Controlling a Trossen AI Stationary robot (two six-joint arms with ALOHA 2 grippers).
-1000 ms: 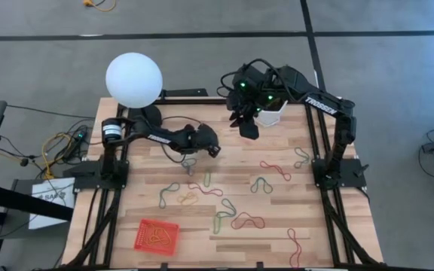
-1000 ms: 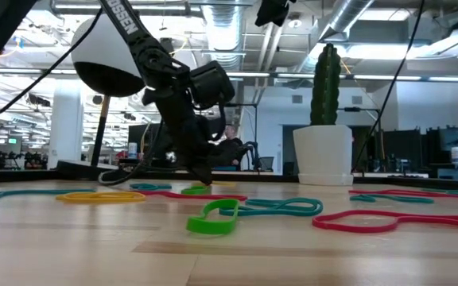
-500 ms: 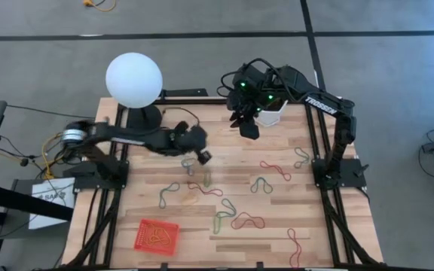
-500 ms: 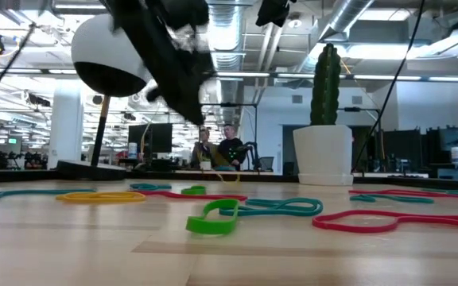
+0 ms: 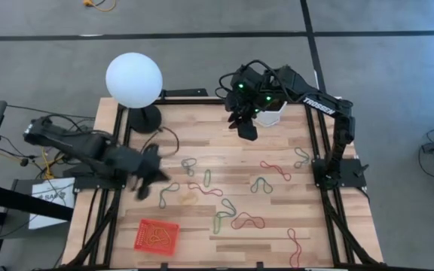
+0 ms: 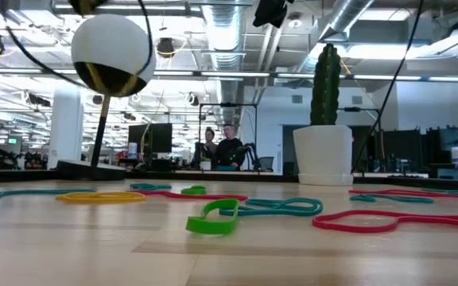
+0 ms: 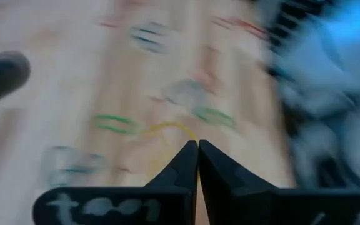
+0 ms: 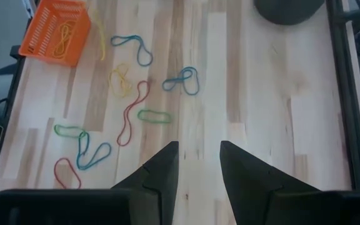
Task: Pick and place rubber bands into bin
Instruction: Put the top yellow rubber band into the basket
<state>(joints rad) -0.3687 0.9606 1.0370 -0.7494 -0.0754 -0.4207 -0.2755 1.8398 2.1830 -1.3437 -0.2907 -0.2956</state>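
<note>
The left gripper (image 5: 143, 188) hangs over the table's left edge, above and a little left of the bin (image 5: 157, 236); in its own wrist view its fingers (image 7: 183, 165) are pressed together, with a thin yellow loop (image 7: 167, 127) curving at their tips — whether that loop is pinched there or lies on the wood I cannot tell. The right gripper (image 5: 245, 128) waits at the far side, by the white pot (image 5: 271, 114), its fingers (image 8: 161, 165) standing apart with nothing between them.

Writing: white letters reading TROSSEN run along the right arm (image 5: 319, 103); the pale marks on the left gripper's body are too blurred to read.

Containers: the bin is an orange mesh basket near the front left corner, and it holds a few yellowish bands (image 8: 61, 34). The white pot holds a tall green cactus (image 6: 327, 83).

The other rubber bands (image 5: 224, 199) — red, green, grey-blue, tan — lie scattered over the middle and right of the wooden table (image 5: 277, 241). A white globe lamp (image 5: 133, 80) stands at the far left corner.
</note>
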